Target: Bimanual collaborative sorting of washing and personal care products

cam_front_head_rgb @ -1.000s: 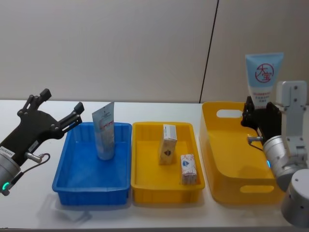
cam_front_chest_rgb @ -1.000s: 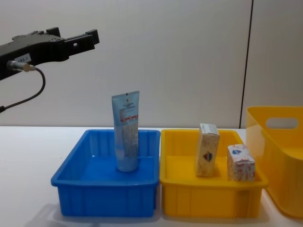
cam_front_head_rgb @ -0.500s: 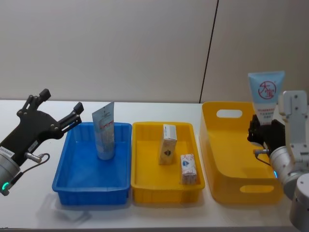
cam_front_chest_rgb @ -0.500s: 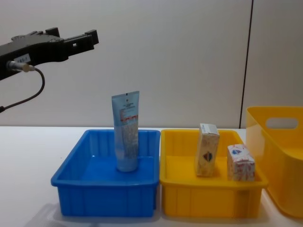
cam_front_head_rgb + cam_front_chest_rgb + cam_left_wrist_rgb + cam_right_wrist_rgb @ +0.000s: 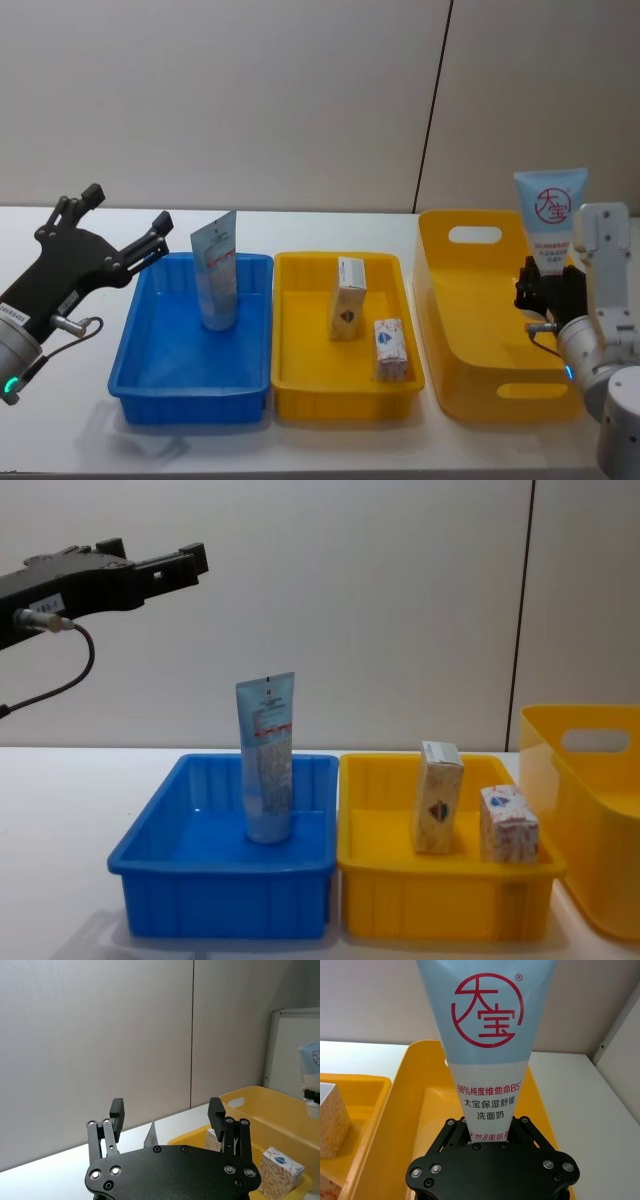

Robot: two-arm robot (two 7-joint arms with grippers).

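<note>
While clamped in the jaws of the right gripper (image 5: 489,1129), the wide pale-blue tube (image 5: 549,215) is held upright at the yellow bin (image 5: 500,392).
Clamp resolved in right wrist view; left gripper (image 5: 128,207) noted left of blue tray (image 5: 190,402), jaws apart.

The left pincer (image 5: 128,207) and right pincer (image 5: 488,1125) are matte black, silver-screwed; a cable (image 5: 91,665) loops off the left.

"大宝" on pale-blue tube (image 5: 487,1055)
</note>
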